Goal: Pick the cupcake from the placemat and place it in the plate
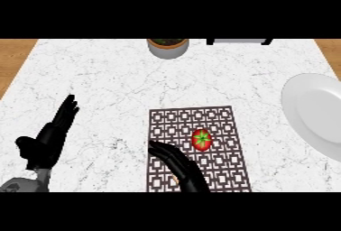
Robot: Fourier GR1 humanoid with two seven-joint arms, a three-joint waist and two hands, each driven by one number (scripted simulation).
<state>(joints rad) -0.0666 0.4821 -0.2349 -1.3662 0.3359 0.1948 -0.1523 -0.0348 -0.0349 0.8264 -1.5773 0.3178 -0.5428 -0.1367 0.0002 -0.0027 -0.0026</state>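
Note:
A small red tomato [202,139] with a green top sits near the middle of the dark patterned placemat [223,117]. My right hand [181,168] lies over the placemat's lower left part with its fingers straight, open. It is just below and left of the tomato, with a small gap between them. A white plate [316,115] lies on the counter at the right edge, partly cut off by the view. My left hand [52,137] rests open at the far left, fingers pointing up.
A grey round pot [168,48] stands at the counter's far edge, with a dark object [240,41] to its right. The white marble counter [113,85] ends in wooden strips at the upper left and upper right corners.

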